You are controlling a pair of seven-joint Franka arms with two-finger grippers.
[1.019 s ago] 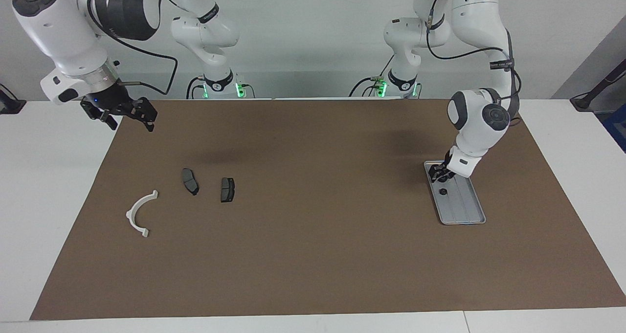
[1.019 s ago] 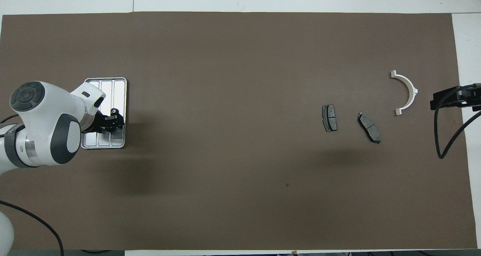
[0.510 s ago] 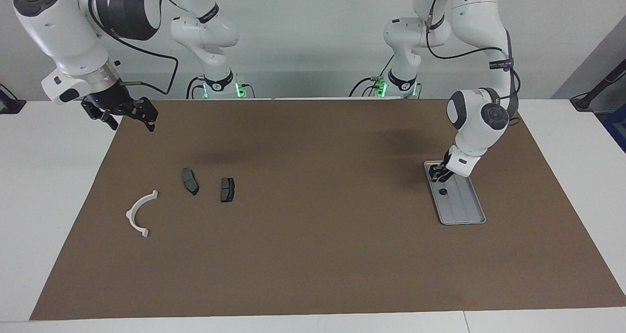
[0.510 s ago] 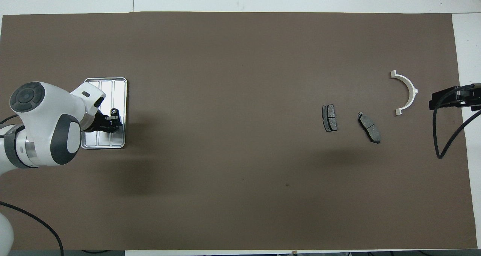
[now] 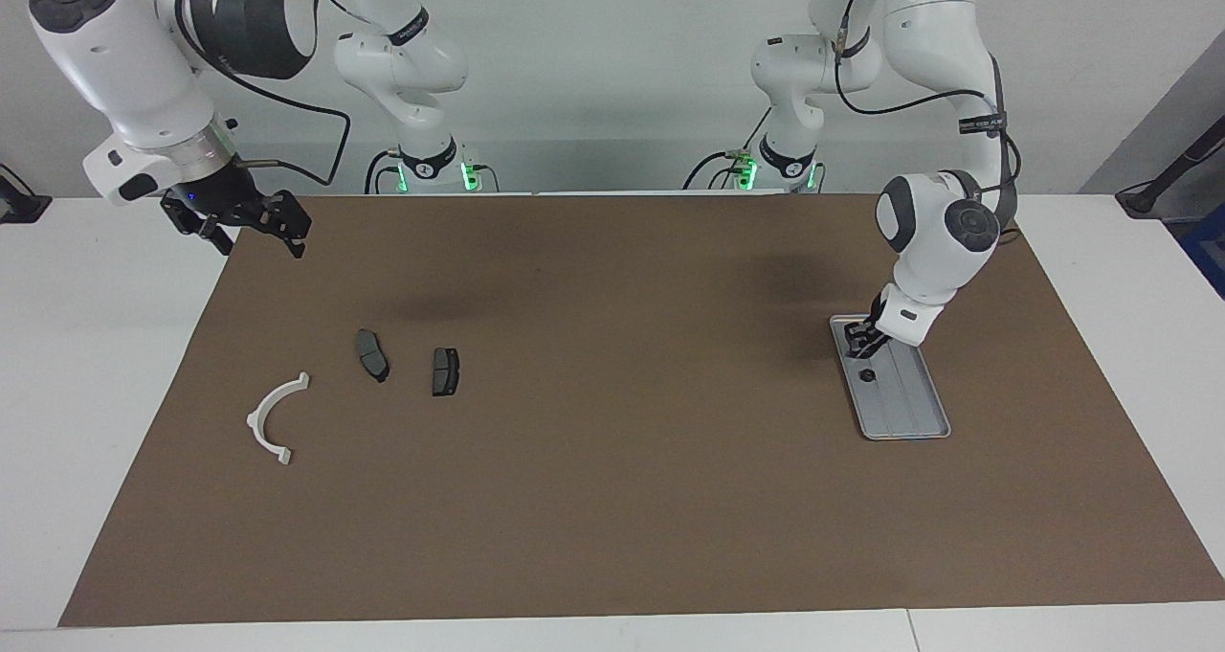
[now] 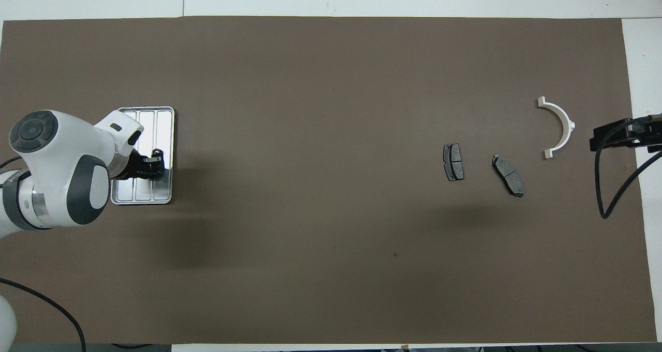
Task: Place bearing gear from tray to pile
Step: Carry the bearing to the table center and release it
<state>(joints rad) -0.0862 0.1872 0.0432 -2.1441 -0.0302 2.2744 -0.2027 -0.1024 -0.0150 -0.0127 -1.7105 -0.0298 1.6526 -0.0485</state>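
Observation:
The silver-grey tray (image 5: 909,408) lies toward the left arm's end of the table, also in the overhead view (image 6: 150,119). A small dark bearing gear (image 5: 867,375) sits on it, also seen from overhead (image 6: 157,153). My left gripper (image 5: 862,344) hangs low over the tray's end nearer the robots, just short of the gear, and shows in the overhead view (image 6: 151,168). The pile is a white half-ring bracket (image 5: 276,417) and two dark plates (image 5: 371,354) (image 5: 445,370). My right gripper (image 5: 251,227) waits open, raised over the mat's edge.
A brown mat (image 5: 612,480) covers most of the white table. In the overhead view the bracket (image 6: 561,122) and the plates (image 6: 453,162) (image 6: 508,174) lie toward the right arm's end, with the right gripper (image 6: 615,135) beside the bracket.
The left gripper has closed further over the tray's near end. The right arm has not moved. The gear and the pile have not moved.

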